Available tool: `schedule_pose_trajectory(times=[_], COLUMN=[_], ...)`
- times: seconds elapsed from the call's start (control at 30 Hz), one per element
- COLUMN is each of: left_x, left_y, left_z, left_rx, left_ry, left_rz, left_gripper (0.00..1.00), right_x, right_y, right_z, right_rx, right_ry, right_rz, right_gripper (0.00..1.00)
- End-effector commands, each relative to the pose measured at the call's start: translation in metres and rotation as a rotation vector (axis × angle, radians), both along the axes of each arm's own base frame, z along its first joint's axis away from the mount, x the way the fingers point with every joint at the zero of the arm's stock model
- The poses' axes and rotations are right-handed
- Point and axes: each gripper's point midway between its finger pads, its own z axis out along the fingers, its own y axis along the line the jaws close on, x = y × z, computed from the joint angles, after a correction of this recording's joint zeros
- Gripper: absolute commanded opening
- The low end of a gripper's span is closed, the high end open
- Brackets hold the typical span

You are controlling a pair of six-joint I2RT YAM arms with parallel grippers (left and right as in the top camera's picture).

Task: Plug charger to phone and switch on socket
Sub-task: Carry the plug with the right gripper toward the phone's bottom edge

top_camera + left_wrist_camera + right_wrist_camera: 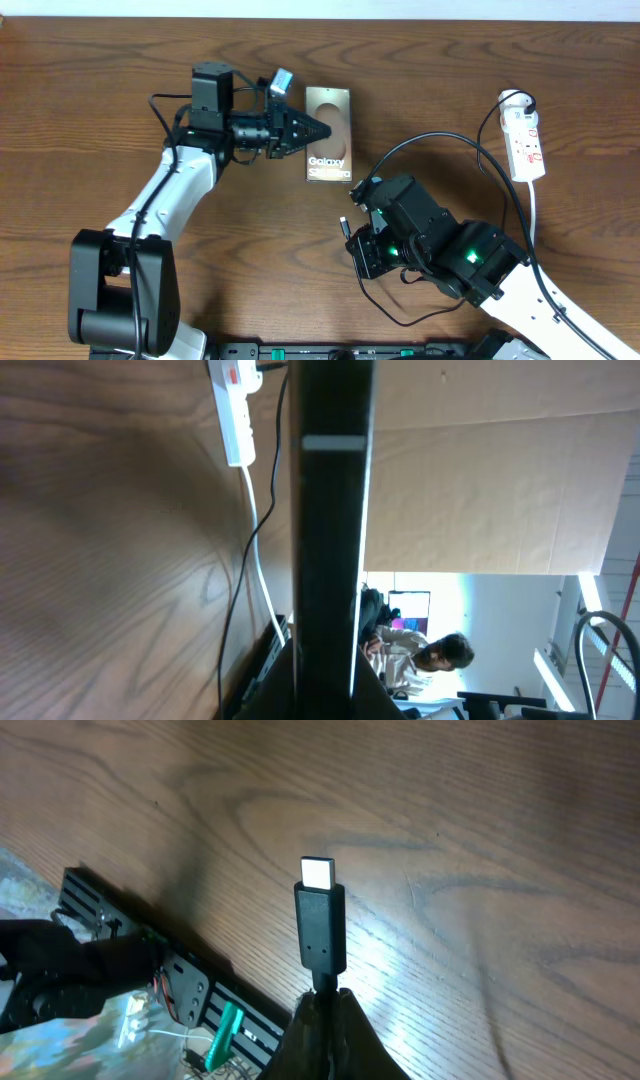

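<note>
Charger tip (320, 925) pinched in right tool (326, 996), phone (331, 108) clamped edge-on in left tool (321, 130).

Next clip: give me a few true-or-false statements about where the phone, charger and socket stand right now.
1. The left claw grips the phone by its edge. True.
2. The charger's plug tip is in the phone. False: the right claw holds it, apart from the phone.
3. The charger's black plug sits in the socket. True.
4. The phone's printed face is hidden. False: its "Galaxy" text shows overhead.
</note>
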Motion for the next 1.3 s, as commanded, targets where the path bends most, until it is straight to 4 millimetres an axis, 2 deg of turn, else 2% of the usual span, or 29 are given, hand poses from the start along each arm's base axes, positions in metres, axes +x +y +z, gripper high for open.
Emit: schedule_pose_trajectory(times=[0.0, 0.1, 0.2, 0.43, 0.57, 0.63, 0.77, 0.9, 1.1, 1.27], left_x=[0.003, 0.014, 0.018, 0.020, 0.020, 0.021, 0.021, 0.022, 0.016, 0.015], left_y=[-0.005, -0.003, -0.004, -0.005, -0.005, -0.005, -0.006, -0.006, -0.007, -0.007], left_z=[0.010, 0.004, 0.011, 0.017, 0.019, 0.024, 0.054, 0.070, 0.072, 0.072], left_rx=[0.011, 0.050, 0.037, 0.023, 0.018, 0.000, -0.083, -0.118, -0.127, -0.128], left_ry=[-0.029, -0.044, -0.100, -0.149, -0.142, -0.128, -0.180, -0.214, -0.212, -0.211], left_rz=[0.015, 0.073, 0.074, 0.071, 0.070, 0.072, 0.038, 0.037, -0.003, -0.007], left_gripper=[0.07, 0.07, 0.07, 0.07, 0.07, 0.07, 0.07, 0.07, 0.07, 0.07], right_x=[-0.001, 0.003, 0.011, 0.022, 0.027, 0.027, 0.027, 0.026, 0.031, 0.041], right_y=[0.003, 0.007, 0.003, 0.002, 0.010, 0.014, 0.010, 0.013, 0.016, 0.008], right_z=[0.000, 0.004, 0.003, 0.007, 0.016, 0.020, 0.018, 0.020, 0.025, 0.025], right_rx=[0.017, 0.047, 0.034, 0.064, 0.126, 0.158, 0.145, 0.151, 0.163, 0.160], right_ry=[0.016, 0.022, 0.025, 0.018, 0.014, 0.022, 0.024, 0.001, -0.057, -0.065], right_rz=[-0.011, -0.053, -0.134, -0.186, -0.174, -0.158, -0.152, -0.108, -0.060, -0.092], right_gripper=[0.01, 0.01, 0.01, 0.01, 0.01, 0.01, 0.01, 0.01, 0.01, 0.01])
